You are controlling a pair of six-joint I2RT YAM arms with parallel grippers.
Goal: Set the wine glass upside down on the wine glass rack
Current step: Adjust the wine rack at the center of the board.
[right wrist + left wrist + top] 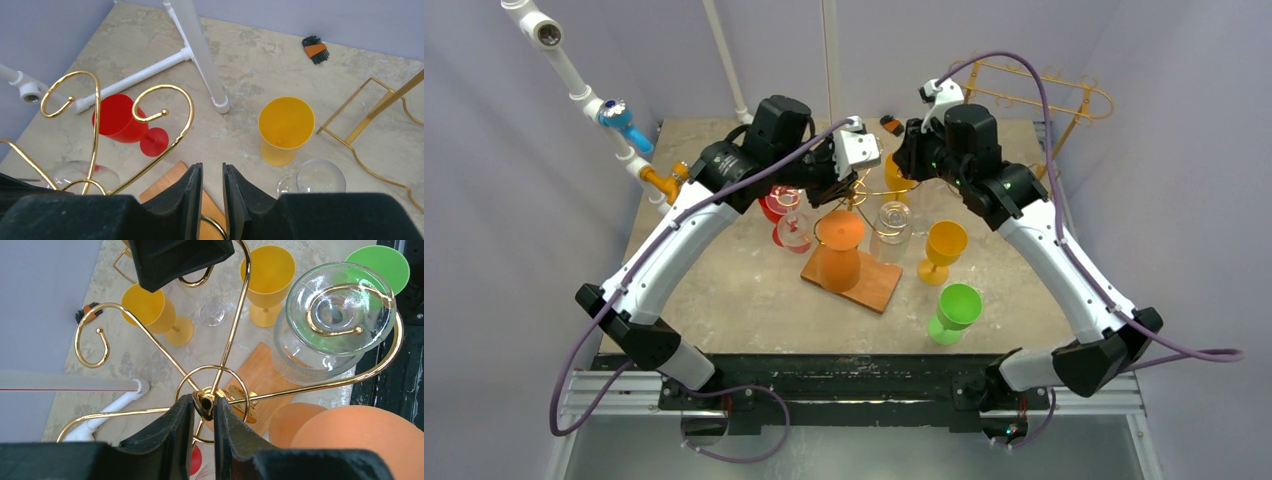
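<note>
The gold wine glass rack (869,190) stands on a wooden base (864,280) at mid table. A clear glass (332,325) and an orange glass (842,240) hang on it upside down. My left gripper (204,402) is shut on the rack's top ring (209,404); it also shows in the top view (849,180). My right gripper (212,167) is just over the rack beside it, jaws a small gap apart with nothing between them. Loose glasses lie around: yellow (945,245), green (957,308), red (779,203), a second yellow (286,127) and a clear one.
A white pipe frame (589,100) runs along the back left, with a post (200,50) near the rack. A second gold wire rack (1044,90) stands at the back right. A hex key set (316,49) lies by the back wall.
</note>
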